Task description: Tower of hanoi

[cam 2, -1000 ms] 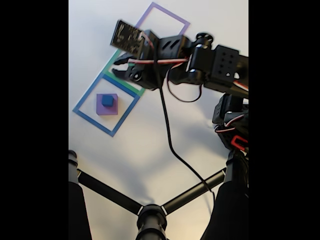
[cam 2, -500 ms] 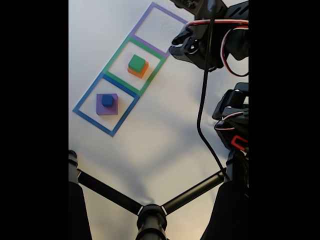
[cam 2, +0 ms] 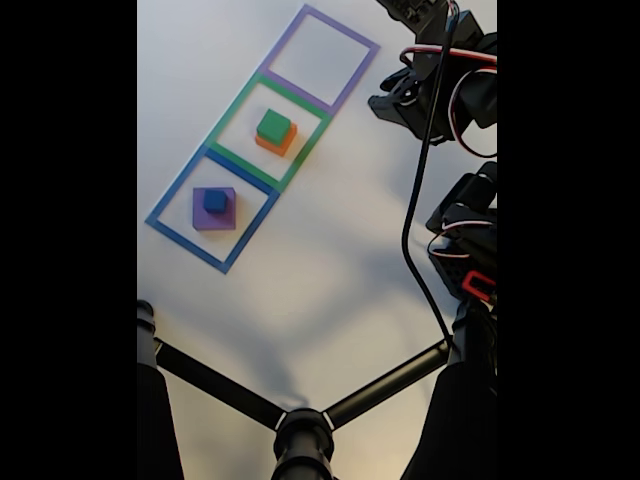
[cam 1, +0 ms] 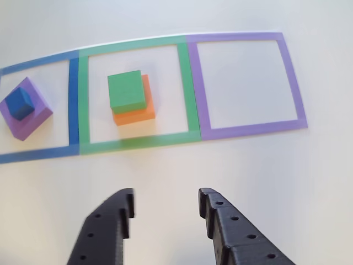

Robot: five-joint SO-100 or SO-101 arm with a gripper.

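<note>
A white table (cam 1: 276, 165) is seen, marked with three taped square outlines in a row. In the other view, the blue tape outline (cam 1: 73, 99) lies at the left, the green tape outline (cam 1: 83, 94) in the middle and the purple tape outline (cam 1: 292, 77) at the right; neighbouring outlines share an edge.

Inside the green outline, a green block (cam 1: 127, 91) is stacked on a wider orange block (cam 1: 135, 113), the orange showing along the right and lower sides. Inside the blue outline, at nine o'clock from that stack, a small blue cube (cam 1: 21, 103) is set on a flat purple block (cam 1: 27, 118). No block is seen inside the purple outline.

At six o'clock in the other view, the hand (cam 1: 165, 212) is held above bare table just outside the outlines, below the green square's lower edge. Its two black fingers (cam 1: 110, 221) are spread apart, with nothing between them.

In the fixed view, the row of squares runs diagonally from seven o'clock to one o'clock. The purple-and-blue stack (cam 2: 214, 207) and the green-and-orange stack (cam 2: 275, 131) are well apart from the arm (cam 2: 440, 85), which is seen at two o'clock with red and black cables. A black tripod (cam 2: 300, 435) is seen at six o'clock.
</note>
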